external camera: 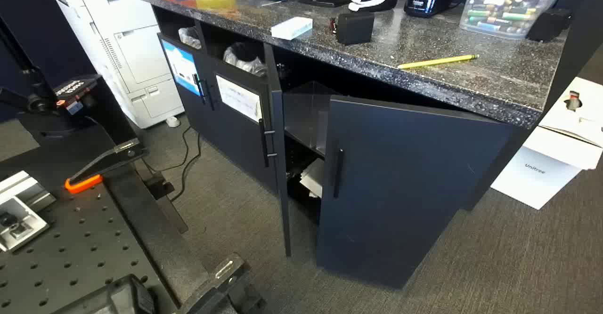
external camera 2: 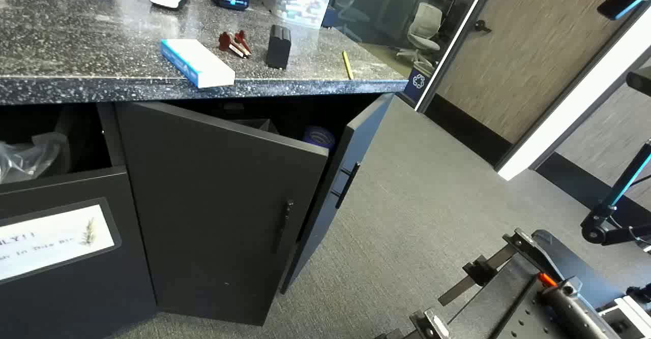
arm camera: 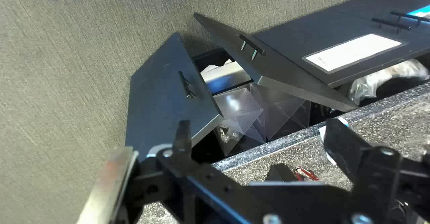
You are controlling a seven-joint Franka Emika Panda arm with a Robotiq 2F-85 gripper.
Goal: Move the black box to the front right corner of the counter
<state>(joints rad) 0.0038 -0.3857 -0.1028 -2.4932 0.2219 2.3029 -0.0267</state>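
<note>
Speckled counter (external camera 2: pixel 122 44), upright black box (external camera 2: pixel 278 47), spread jaws in wrist view only

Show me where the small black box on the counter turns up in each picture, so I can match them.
In an exterior view: near the top, a little right of the middle, the black box.
In an exterior view: near the top, a little left of the middle.
Wrist view: low, right of the middle, partly hidden by the tool; the box's visible part is dark.
Shared landmark: the open cabinet doors.
</note>
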